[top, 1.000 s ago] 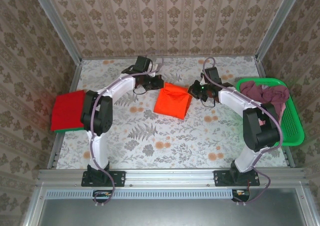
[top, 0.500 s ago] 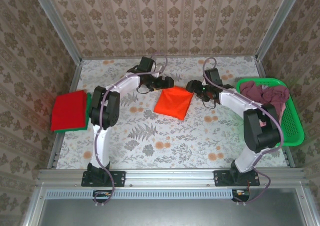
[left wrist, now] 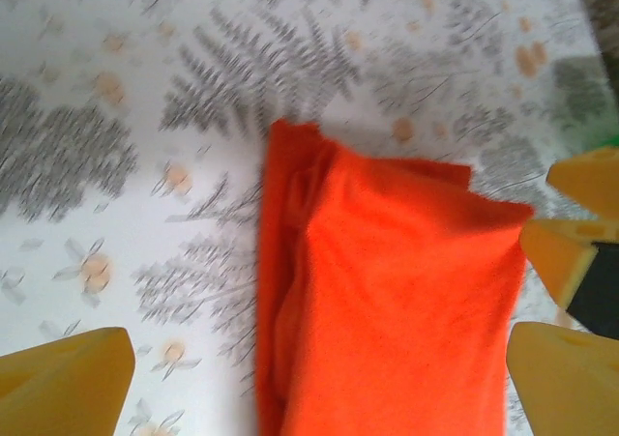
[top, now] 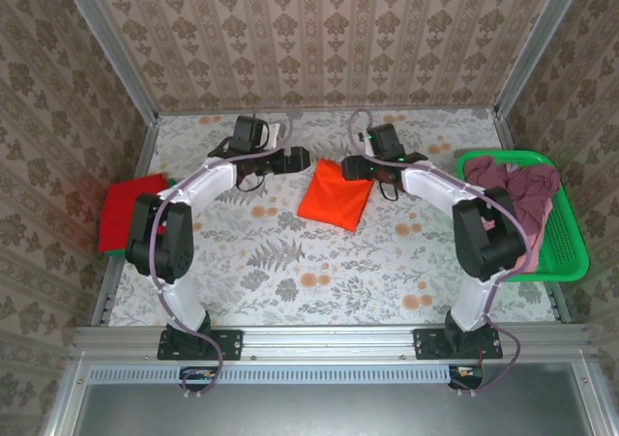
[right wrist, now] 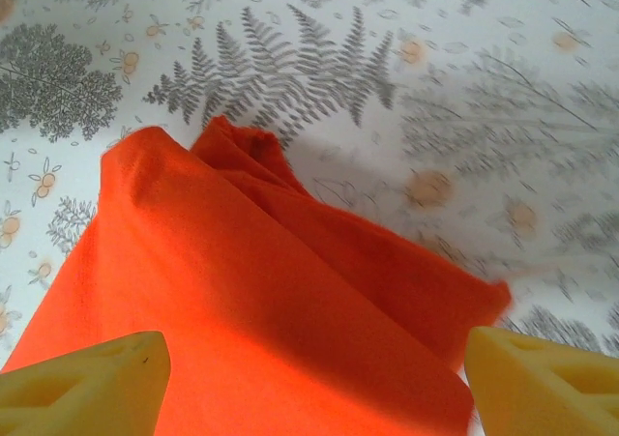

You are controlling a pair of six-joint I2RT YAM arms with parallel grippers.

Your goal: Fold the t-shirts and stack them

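**FOLD-AND-STACK STATUS: PARTLY DONE**

**Top external view.** Locate the orange t-shirt (top: 334,192), folded into a compact packet and lying flat on the table (top: 319,272). Find the left gripper (top: 295,156) just left of the orange t-shirt's far corner and the right gripper (top: 350,168) just right of that corner. Find the red t-shirt (top: 131,209) well left of the orange t-shirt, folded, with a sliver of the dark green t-shirt (top: 108,250) under it. Find the mauve t-shirts (top: 517,185) well right of the orange t-shirt, heaped unfolded in the green basket (top: 566,252).

**Left wrist view.** Note the left gripper (left wrist: 314,378) above the orange t-shirt (left wrist: 387,301), jaws spread wide and clamping nothing. Note the stacked fold edges along the packet's left side.

**Right wrist view.** Note the right gripper (right wrist: 314,383) above the orange t-shirt (right wrist: 242,291), jaws likewise apart and empty.

**Progress, as a judgement.**
- Count as done: the red-on-green stack and the orange fold.
- Count as left: carrying the orange t-shirt over to the stack, then folding and stacking each mauve t-shirt from the basket.
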